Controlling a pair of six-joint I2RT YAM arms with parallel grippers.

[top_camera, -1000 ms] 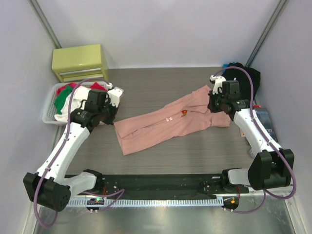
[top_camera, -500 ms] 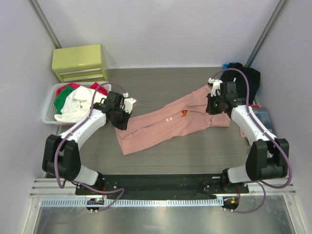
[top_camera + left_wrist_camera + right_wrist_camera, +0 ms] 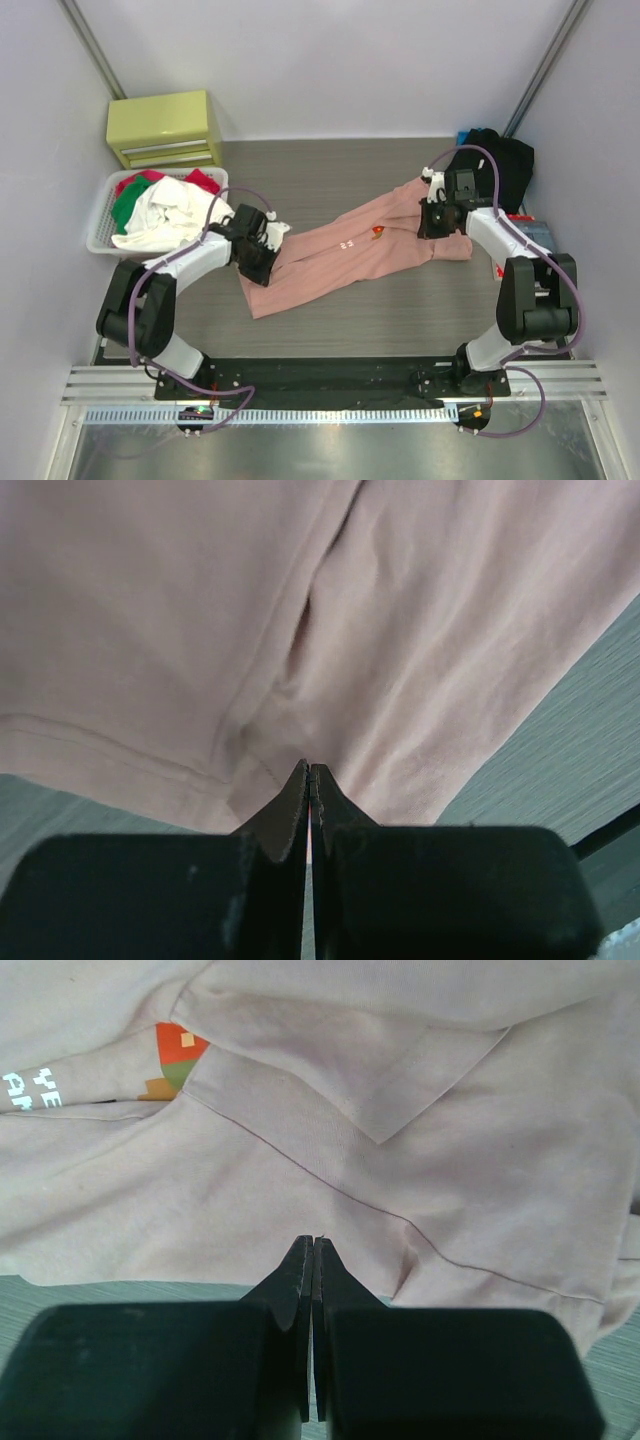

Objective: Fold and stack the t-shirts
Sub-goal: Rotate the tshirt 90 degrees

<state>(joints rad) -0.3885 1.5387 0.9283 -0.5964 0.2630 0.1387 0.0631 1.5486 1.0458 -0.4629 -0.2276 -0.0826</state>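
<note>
The salmon-pink t-shirt [image 3: 340,255] lies bunched in a long diagonal strip across the table, its pixel print [image 3: 378,232] facing up. My left gripper [image 3: 262,268] is shut and low over the shirt's lower-left end. In the left wrist view its tips [image 3: 309,770] sit just above the hem of the pink cloth [image 3: 400,630], with no cloth seen between them. My right gripper [image 3: 430,225] is shut over the shirt's upper-right end. In the right wrist view its tips [image 3: 313,1242] sit over the pink cloth [image 3: 300,1180], near the print [image 3: 175,1055]. The black t-shirt [image 3: 500,160] lies heaped at the back right.
A white basket [image 3: 100,225] with red, green and white clothes stands at the left edge. Behind it is a yellow-green drawer box [image 3: 165,128]. A dark flat item [image 3: 540,240] lies by the right wall. Grey walls close in the table on three sides.
My left arm has swung from beside the basket rightward and down onto the pink shirt's lower-left end. My right gripper has lowered over the shirt's upper-right end. Both stayed shut.
</note>
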